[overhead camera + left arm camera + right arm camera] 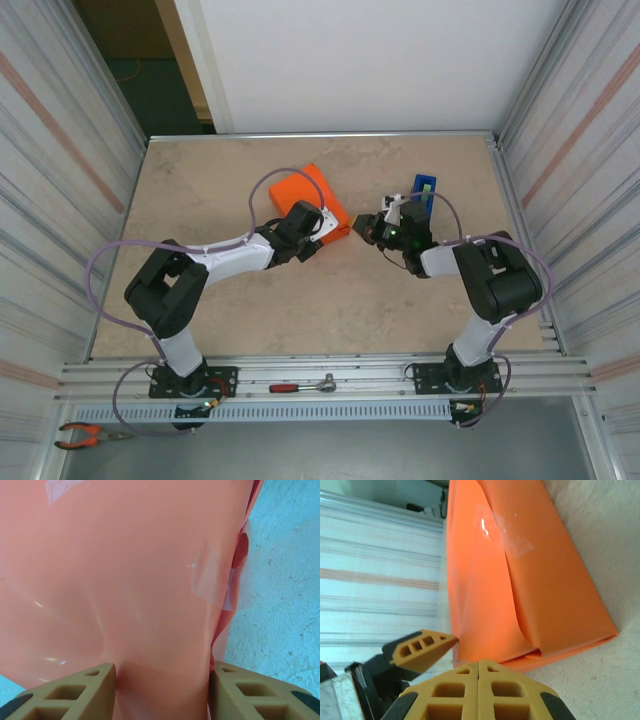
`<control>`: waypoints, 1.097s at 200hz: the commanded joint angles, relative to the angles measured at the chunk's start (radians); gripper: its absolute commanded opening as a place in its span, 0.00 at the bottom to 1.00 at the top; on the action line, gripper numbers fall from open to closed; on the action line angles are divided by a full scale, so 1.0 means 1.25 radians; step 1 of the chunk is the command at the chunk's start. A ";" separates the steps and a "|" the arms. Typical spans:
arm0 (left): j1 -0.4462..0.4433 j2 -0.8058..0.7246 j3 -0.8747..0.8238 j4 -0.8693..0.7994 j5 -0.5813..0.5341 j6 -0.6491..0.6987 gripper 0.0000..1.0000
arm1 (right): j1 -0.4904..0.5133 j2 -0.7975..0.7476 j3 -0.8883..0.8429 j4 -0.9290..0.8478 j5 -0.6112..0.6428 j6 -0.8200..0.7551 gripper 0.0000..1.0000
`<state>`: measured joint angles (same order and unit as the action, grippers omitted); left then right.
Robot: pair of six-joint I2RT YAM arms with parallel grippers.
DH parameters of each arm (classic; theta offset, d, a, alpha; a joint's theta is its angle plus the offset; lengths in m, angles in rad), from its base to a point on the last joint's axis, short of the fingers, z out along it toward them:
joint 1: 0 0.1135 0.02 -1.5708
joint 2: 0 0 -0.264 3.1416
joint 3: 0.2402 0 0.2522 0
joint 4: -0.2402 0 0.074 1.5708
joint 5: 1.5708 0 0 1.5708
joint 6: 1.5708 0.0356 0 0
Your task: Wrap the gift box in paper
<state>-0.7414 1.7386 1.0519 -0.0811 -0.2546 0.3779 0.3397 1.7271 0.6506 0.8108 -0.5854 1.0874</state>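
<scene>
Top external view: a flat gift box [300, 190] skinned in bright orange matte paper is seen lying on the beige stone-patterned table [300, 310]. It lies to the left of the blue tape dispenser [424, 190] and well apart from it. The left gripper [335, 228] is laid over the corner of the gift box that lies nearest the tape dispenser. The right gripper [358, 228] is held between that corner and the tape dispenser, just beside the box, with its tip turned toward it.

From the left wrist, the wrapped box is seen filling the gap between the two tan ribbed fingers [70, 695]. Both inner faces are met by the orange paper [100, 605], so the box is pinched across its thickness at the near edge. A strip of clear tape [210, 577] is stuck over a fold of the paper on the right-hand side.

From the right wrist, the right gripper's fingers are seen pressed together with nothing between them. The box lies directly beyond their tips; whether the tips touch the paper cannot be told. A folded flap is seen across the face of the box, sealed near the far end with another piece of clear tape. One finger of the left gripper is seen at the near edge of the box.
</scene>
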 commanded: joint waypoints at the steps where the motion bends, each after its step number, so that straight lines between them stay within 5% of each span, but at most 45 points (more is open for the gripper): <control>1: -0.001 0.026 -0.002 -0.073 0.046 -0.008 0.48 | -0.013 -0.007 0.050 -0.043 -0.045 -0.024 0.00; 74: -0.002 0.027 -0.001 -0.075 0.045 -0.008 0.49 | 0.009 0.067 0.150 -0.071 -0.116 -0.022 0.00; 219: -0.002 0.028 -0.001 -0.075 0.045 -0.008 0.48 | 0.044 0.065 0.107 -0.074 -0.127 -0.045 0.00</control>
<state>-0.7414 1.7393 1.0527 -0.0822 -0.2543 0.3779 0.3870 1.8301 0.8055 0.7235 -0.7315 1.0615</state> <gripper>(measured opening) 0.484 0.042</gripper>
